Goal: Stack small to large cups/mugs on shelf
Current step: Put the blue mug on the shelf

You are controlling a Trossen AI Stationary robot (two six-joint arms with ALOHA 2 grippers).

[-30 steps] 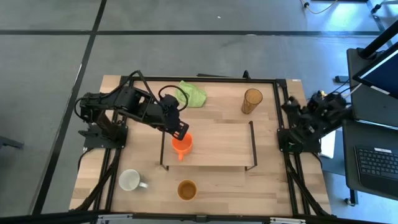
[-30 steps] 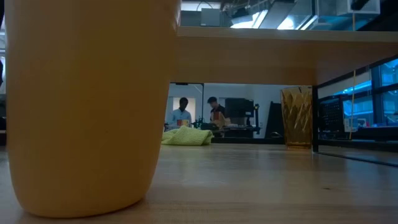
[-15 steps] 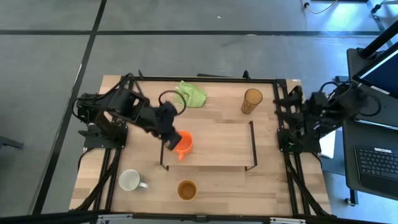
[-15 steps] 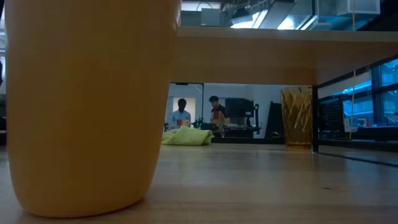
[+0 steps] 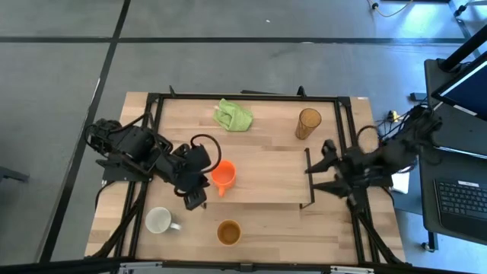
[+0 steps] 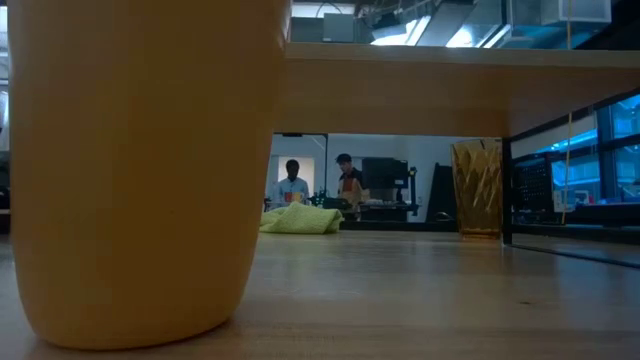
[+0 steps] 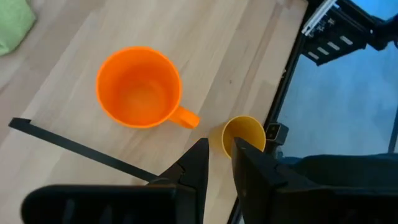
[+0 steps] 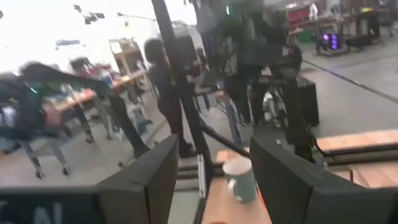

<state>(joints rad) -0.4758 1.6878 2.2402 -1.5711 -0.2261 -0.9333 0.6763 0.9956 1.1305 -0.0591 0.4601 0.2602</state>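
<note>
The orange mug [image 5: 222,176] stands upright on the left part of the shelf [image 5: 266,171], handle toward the near edge, also seen in the left wrist view [image 7: 138,87]. My left gripper [image 5: 195,199] hovers off the shelf's left end, fingers a little apart with nothing between them [image 7: 219,167]. On the table near the front stand the white mug [image 5: 158,221] and the tan cup [image 5: 228,232]. The amber tumbler [image 5: 308,123] stands at the far right. At the shelf's right end my right gripper [image 5: 326,166] stands open and holds nothing.
A green cloth [image 5: 233,114] lies at the far edge. The shelf's black end frames [image 5: 308,176] stand up from the table. In the low view the tan cup [image 6: 140,170] fills the left, with people far behind in the room.
My left gripper has drawn away from over the orange mug toward the table's near left, past the shelf's left end, rolling as it went; the mug stays where it was. My right arm has swung out from the right edge and risen toward the shelf's right end, fingers wide.
</note>
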